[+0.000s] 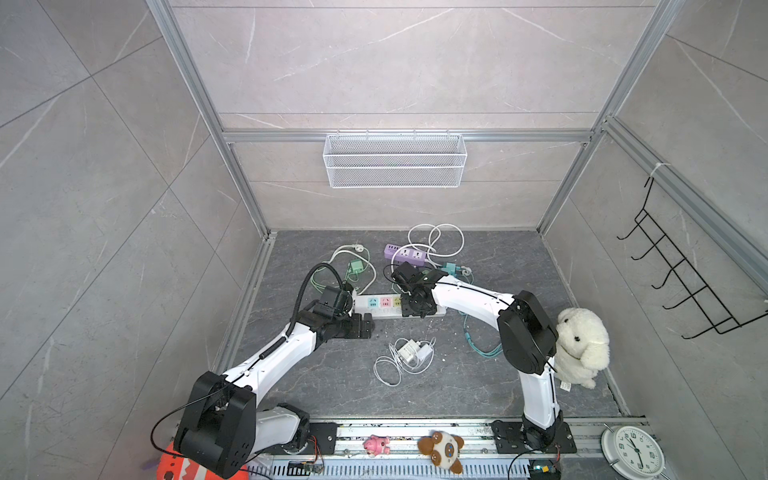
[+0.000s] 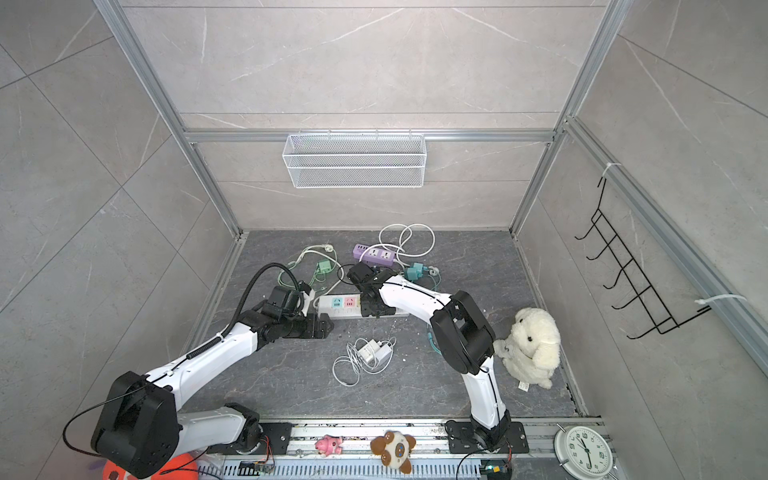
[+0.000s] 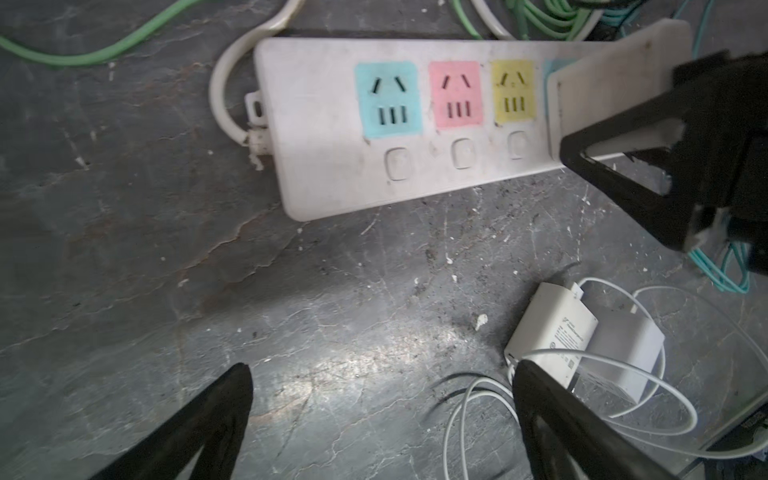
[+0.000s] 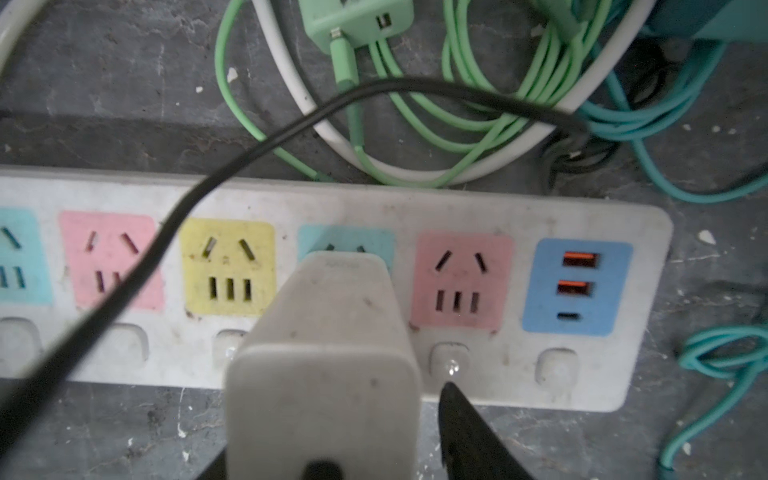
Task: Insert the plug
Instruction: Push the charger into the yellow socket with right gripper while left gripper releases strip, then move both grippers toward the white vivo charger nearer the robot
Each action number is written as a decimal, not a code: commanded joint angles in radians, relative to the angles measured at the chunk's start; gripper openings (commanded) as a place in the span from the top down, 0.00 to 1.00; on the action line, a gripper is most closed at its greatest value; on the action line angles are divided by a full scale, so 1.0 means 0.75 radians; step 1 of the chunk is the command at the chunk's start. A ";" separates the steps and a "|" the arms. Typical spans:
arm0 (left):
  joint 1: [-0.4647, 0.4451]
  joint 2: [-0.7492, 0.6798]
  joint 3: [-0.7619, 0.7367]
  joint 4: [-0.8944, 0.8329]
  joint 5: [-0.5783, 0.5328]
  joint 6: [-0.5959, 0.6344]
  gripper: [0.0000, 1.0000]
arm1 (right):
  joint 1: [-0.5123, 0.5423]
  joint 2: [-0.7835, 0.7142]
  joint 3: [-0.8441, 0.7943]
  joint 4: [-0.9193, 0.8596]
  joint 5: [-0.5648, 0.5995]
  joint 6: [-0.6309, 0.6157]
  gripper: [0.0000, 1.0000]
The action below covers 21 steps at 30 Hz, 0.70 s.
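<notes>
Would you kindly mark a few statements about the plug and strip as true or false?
1. The plug sits in a yellow socket. False: it is in a teal socket.
2. The left gripper is open and empty. True.
3. The strip has USB ports at one end. True.
4. The pink socket beside the plug is occupied. False: it is empty.

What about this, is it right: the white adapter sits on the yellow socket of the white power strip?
Not the yellow socket: the white adapter sits on the cyan socket next to it on the white power strip, as the right wrist view shows.
</notes>
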 commanded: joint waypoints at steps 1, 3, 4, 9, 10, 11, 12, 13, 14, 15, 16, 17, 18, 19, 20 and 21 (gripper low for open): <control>-0.048 -0.064 0.022 0.017 -0.036 0.002 0.00 | -0.003 -0.135 -0.034 -0.066 -0.052 -0.026 0.37; -0.081 -0.066 0.033 0.018 -0.040 0.020 0.00 | -0.004 -0.184 -0.064 -0.077 -0.101 -0.039 0.36; -0.096 -0.059 0.040 0.018 -0.044 0.028 0.00 | -0.003 -0.214 -0.093 -0.073 -0.124 -0.043 0.35; -0.218 0.013 0.113 -0.016 -0.098 0.078 0.00 | -0.004 -0.382 -0.242 -0.062 -0.143 -0.040 0.34; -0.254 0.025 0.128 -0.017 -0.141 0.078 0.00 | -0.004 -0.426 -0.281 -0.060 -0.134 -0.034 0.34; -0.281 0.036 0.139 -0.012 -0.171 0.076 0.00 | -0.004 -0.462 -0.313 -0.060 -0.129 -0.029 0.34; -0.311 0.050 0.153 -0.005 -0.194 0.078 0.00 | -0.006 -0.507 -0.347 -0.063 -0.119 -0.023 0.34; -0.344 0.066 0.168 0.000 -0.230 0.082 0.00 | -0.008 -0.553 -0.382 -0.061 -0.102 -0.019 0.35; -0.373 0.082 0.184 0.005 -0.259 0.088 0.00 | -0.008 -0.586 -0.415 -0.063 -0.085 -0.016 0.35; -0.402 0.101 0.198 0.018 -0.272 0.102 0.00 | -0.014 -0.623 -0.448 -0.069 -0.070 -0.013 0.36; -0.423 0.124 0.212 0.034 -0.294 0.111 0.01 | -0.022 -0.655 -0.480 -0.068 -0.059 -0.015 0.36; -0.432 0.148 0.220 0.048 -0.308 0.114 0.01 | -0.031 -0.678 -0.510 -0.065 -0.058 -0.015 0.37; -0.434 0.181 0.238 0.054 -0.303 0.115 0.02 | -0.046 -0.701 -0.545 -0.053 -0.067 -0.017 0.37; -0.438 0.222 0.263 0.052 -0.308 0.119 0.04 | -0.058 -0.717 -0.581 -0.036 -0.081 -0.019 0.38; -0.445 0.256 0.285 0.049 -0.330 0.117 0.05 | -0.066 -0.728 -0.612 -0.013 -0.093 -0.017 0.38; -0.456 0.293 0.309 0.047 -0.346 0.123 0.08 | -0.072 -0.733 -0.647 0.011 -0.112 -0.015 0.39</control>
